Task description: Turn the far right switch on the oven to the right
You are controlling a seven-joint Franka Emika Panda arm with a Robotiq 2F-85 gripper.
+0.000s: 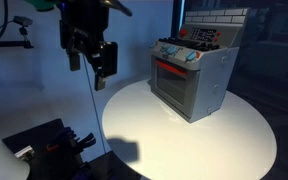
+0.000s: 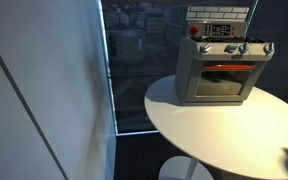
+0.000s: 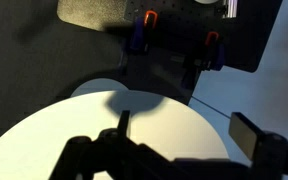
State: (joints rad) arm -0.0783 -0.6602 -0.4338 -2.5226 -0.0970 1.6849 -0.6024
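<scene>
From my seat, the small boxy silver-grey toy oven [image 1: 196, 78] stands on the round white table [image 1: 229, 140], well apart from the black two-fingered gripper [image 1: 90, 68]. The gripper hangs in the air off the table's edge, its fingers spread with nothing between them.

The switch I want is the small round light-blue knob [image 2: 267, 47] at the right end of the oven's front row. In an exterior view it is the end nearer the camera [image 1: 193, 57].

The knob row faces roughly towards the gripper, so I judge the coming move to be a long reach across the tabletop and slightly up. I would aim past the other blue knobs to the row's end.

The wrist view is dark. I think the oven is outside it, and I cannot pick out the knob there.
</scene>
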